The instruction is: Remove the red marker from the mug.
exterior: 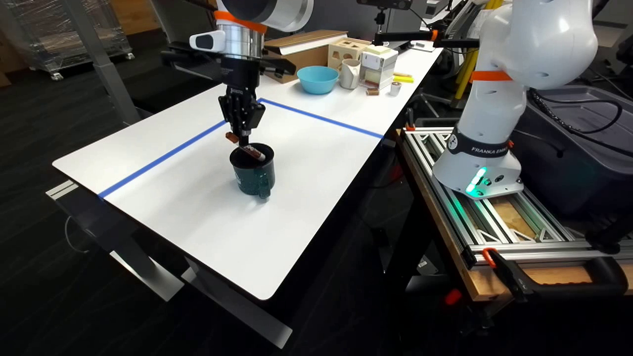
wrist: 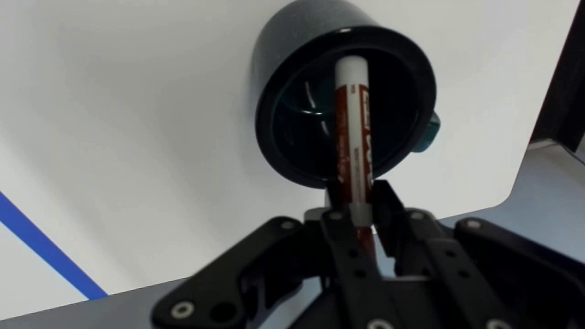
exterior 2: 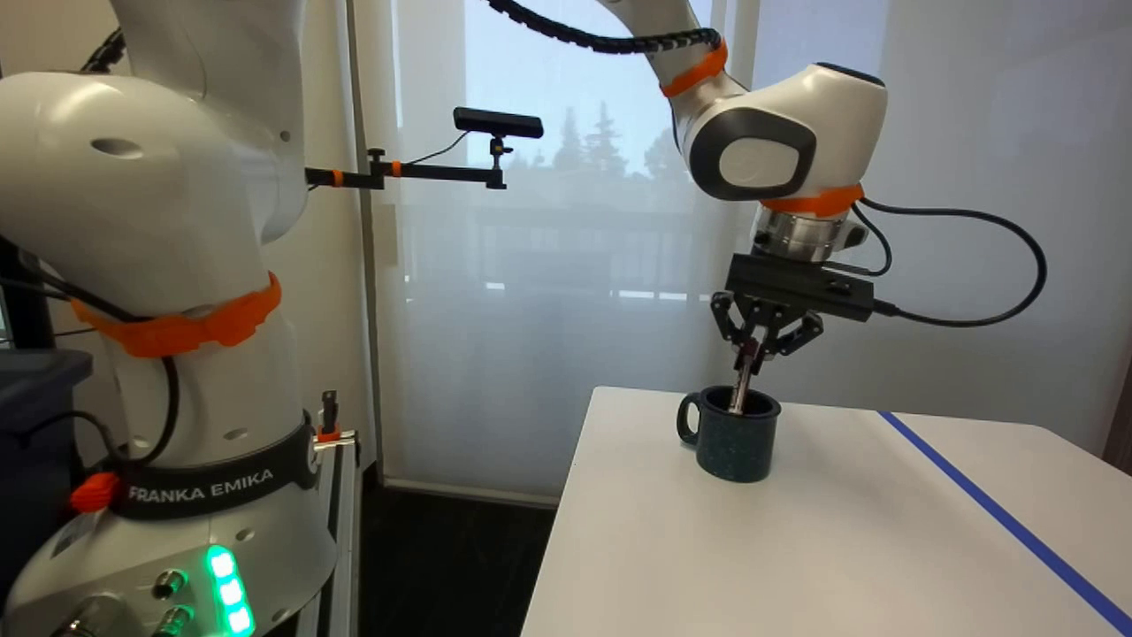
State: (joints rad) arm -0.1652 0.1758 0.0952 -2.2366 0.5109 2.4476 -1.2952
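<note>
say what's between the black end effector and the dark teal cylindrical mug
The slim red cylindrical marker, gripped by the end effector, its white end inside the mug; the wrist view shows it.

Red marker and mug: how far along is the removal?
Done: the pincer is closed on the red marker, toward its red upper end.
In hand: the marker is held at a tilt, its upper part above the rim of the mug.
Left: its white end shows within the mug's mouth in the wrist view, so it probably needs lifting clear, then releasing outside.
</note>
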